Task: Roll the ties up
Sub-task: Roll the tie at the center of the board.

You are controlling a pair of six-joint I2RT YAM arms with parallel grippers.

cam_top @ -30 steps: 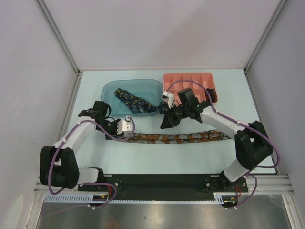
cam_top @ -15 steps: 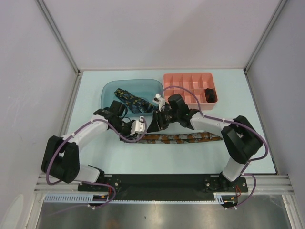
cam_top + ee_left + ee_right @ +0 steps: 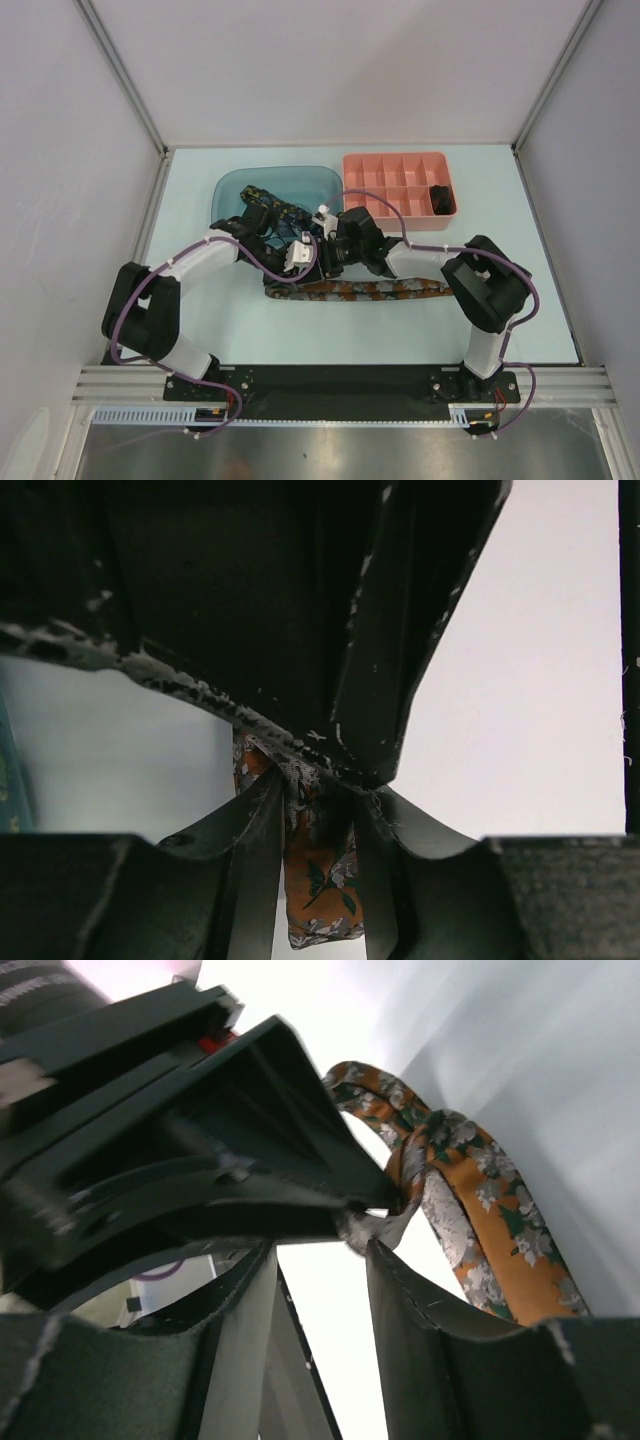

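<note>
- Step in hand: starting the roll on the orange-flecked tie (image 3: 370, 289). Both hands meet at its left end, near the middle of the worktop (image 3: 300, 340).
- The left hand (image 3: 308, 270) looks clenched on that end. In its wrist view the fabric (image 3: 318, 870) fills the gap between the fingers (image 3: 250, 880) and touches both.
- The right hand (image 3: 328, 260) is released. In its wrist view the fingers (image 3: 425, 1350) stand apart with only bare worktop between them, and the tie (image 3: 470, 1200) bunches into a fold just beyond them, against the tip of the left hand.
- Long axis: the tie runs left to right, roughly parallel to the near edge. Its held end points toward the left edge and its free length trails toward the right edge, lying flat.
- Next move, as I judge it: the fold needs turning over onto the flat length, with the right hand pinning or guiding the first turn so the coil starts tight and straight. The hands are crowded close, so contact between them is a risk.
- The navy tie (image 3: 268, 200) lies loose and unrolled in the blue tray (image 3: 225, 190) toward the far left.
- A rolled bundle (image 3: 440, 197) sits in a right-hand compartment of the pink compartment tray (image 3: 395, 160) at the far edge, so one tie seems done and two remain
</note>
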